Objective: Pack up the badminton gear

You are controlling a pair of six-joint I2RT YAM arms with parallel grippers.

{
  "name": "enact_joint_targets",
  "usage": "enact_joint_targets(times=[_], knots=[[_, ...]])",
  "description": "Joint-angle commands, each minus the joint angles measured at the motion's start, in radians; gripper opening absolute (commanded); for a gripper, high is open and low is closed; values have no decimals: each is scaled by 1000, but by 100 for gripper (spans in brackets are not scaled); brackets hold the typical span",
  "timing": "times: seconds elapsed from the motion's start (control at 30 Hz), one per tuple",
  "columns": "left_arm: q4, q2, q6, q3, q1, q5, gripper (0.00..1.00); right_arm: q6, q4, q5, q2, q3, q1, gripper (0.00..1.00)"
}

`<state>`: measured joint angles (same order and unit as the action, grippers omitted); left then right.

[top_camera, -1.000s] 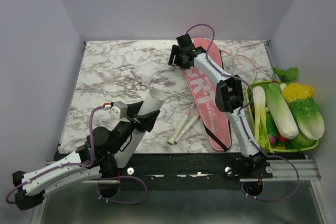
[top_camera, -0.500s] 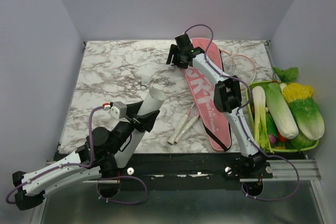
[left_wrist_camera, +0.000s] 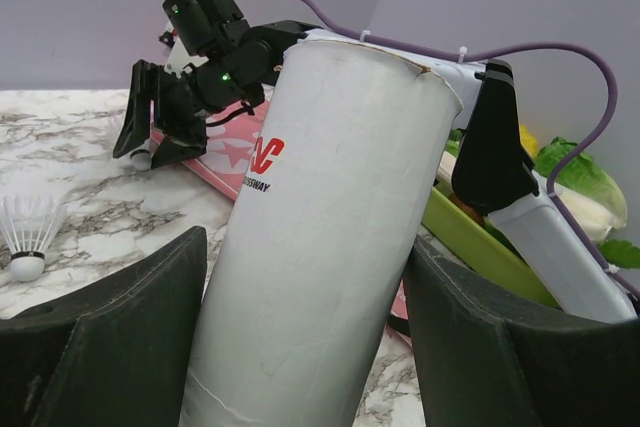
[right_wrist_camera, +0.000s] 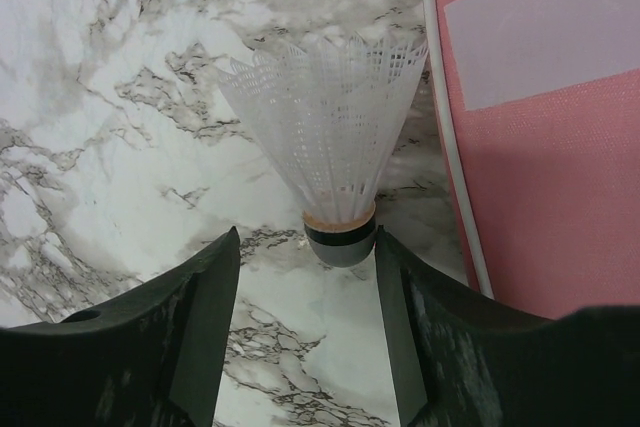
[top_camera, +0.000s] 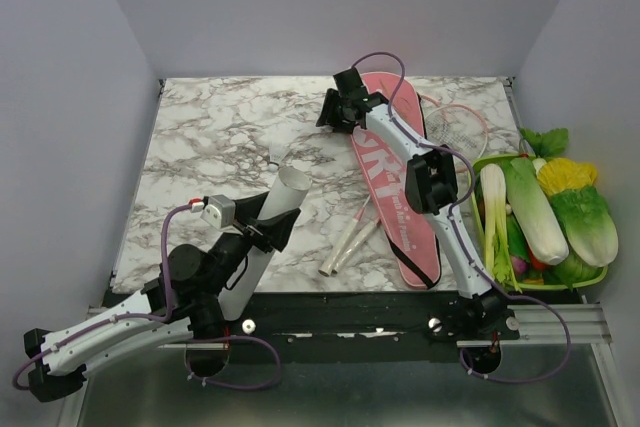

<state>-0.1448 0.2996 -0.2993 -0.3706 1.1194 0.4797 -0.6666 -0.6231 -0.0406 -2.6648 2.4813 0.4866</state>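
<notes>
Your left gripper (left_wrist_camera: pixel 305 267) is clamped on the white shuttlecock tube (top_camera: pixel 288 192), one finger pressed to each side of it. The tube is tilted, open mouth up and pointing toward the far edge, over the near-left part of the marble worktop (top_camera: pixel 200 137); a red logo shows on its side. Your right gripper (right_wrist_camera: pixel 305 247) is reaching to the far edge, just left of the pink racket bag (top_camera: pixel 395 197), with its fingers spread around the cork of a white shuttlecock (right_wrist_camera: pixel 325 137) that lies on its side on the worktop. One finger looks to be touching the cork and the other is apart from it, so nothing is pinched. A second shuttlecock (top_camera: pixel 273 160) lies alone near the middle of the worktop, just beyond the tube's mouth. The bag lies flat, running from the far edge to the near edge, right of centre. The racket handles (top_camera: pixel 345 242) lie just left of the bag near the near edge, and the heads show to the right of the bag toward the far right corner. At the right edge sits a green tray (left_wrist_camera: pixel 480 252) of toy vegetables (top_camera: pixel 540 212).
</notes>
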Motion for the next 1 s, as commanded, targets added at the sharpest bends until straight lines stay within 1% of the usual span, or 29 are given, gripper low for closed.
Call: enact_joint_targets(times=[0.0, 0.07, 0.2, 0.27, 0.3, 0.37, 0.4, 0.43, 0.57, 0.67, 0.7, 0.77, 0.8, 0.83, 0.87, 0.9, 0.97], knots=[[252, 9, -213, 75, 7, 111, 0, -27, -1, -38, -33, 41, -8, 62], [249, 12, -209, 75, 7, 111, 0, -36, -1, -42, -37, 45, -10, 59], [251, 7, -208, 76, 7, 106, 0, -47, -1, -51, -44, 47, -11, 50], [257, 0, -208, 76, 5, 103, 0, -50, -3, -53, -46, 47, -13, 48], [260, -2, -207, 76, 6, 103, 0, -53, -3, -54, -46, 47, -13, 45], [269, -16, -207, 79, 7, 103, 0, -57, -3, -56, -46, 47, -14, 41], [269, -22, -207, 81, 7, 103, 0, -57, -4, -58, -47, 45, -14, 36], [278, -31, -208, 81, 7, 103, 0, -59, -6, -58, -47, 45, -14, 35], [297, -62, -219, 88, 7, 103, 0, -59, -6, -58, -47, 44, -13, 31], [306, -82, -221, 94, 7, 106, 0, -59, -4, -59, -49, 45, -14, 26], [309, -83, -221, 94, 7, 108, 0, -59, -4, -61, -47, 45, -14, 22], [307, -85, -222, 93, 7, 106, 0, -57, -4, -61, -47, 45, -14, 21], [309, -83, -222, 90, 7, 105, 0, -57, -4, -65, -49, 45, -14, 22], [310, -80, -221, 87, 7, 103, 0, -57, -4, -68, -47, 45, -14, 27], [312, -79, -221, 84, 7, 102, 0, -57, -4, -70, -47, 44, -14, 35], [310, -79, -219, 82, 5, 102, 0, -57, -3, -76, -47, 42, -14, 46], [307, -77, -221, 85, 7, 100, 0, -59, 3, -77, -46, 36, -16, 53]])
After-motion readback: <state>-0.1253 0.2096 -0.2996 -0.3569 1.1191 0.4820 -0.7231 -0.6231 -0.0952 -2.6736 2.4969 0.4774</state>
